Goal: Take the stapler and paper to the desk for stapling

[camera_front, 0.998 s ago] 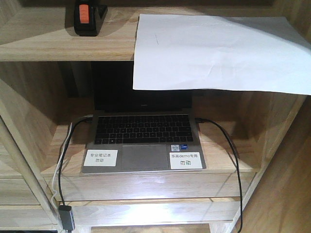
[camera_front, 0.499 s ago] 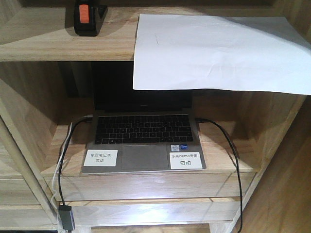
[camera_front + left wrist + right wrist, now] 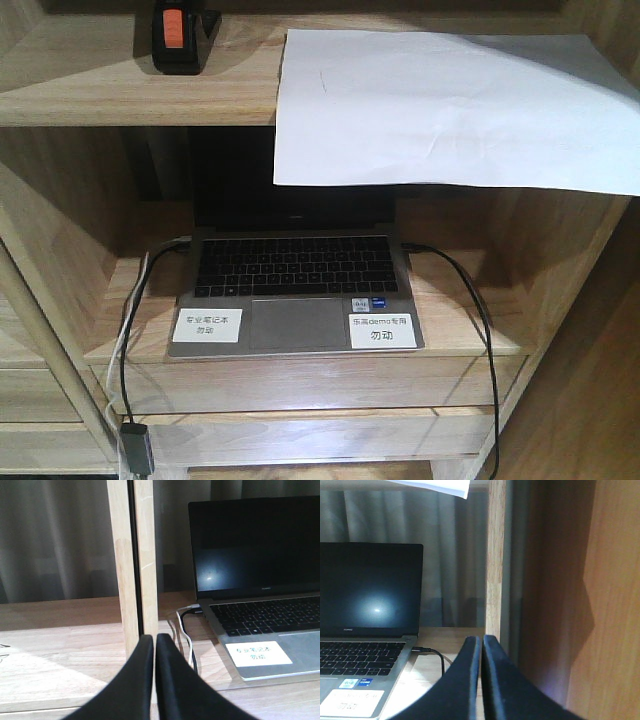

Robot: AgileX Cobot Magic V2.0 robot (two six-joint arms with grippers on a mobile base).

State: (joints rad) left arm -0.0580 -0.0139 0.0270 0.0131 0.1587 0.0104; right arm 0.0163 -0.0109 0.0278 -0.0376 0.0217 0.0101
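Both tools have their fingers pressed together, holding nothing. Our left tool sits level with the laptop, which lies to its right, with a shelf post straight ahead. Our right tool has the laptop to its left. The stapler and the paper rest on the upper shelf, above both tools. The paper overhangs the shelf edge, its corner up and left of our right tool. We judge each tool should rise first, spread its fingers before reaching in, and take the paper by that overhang.
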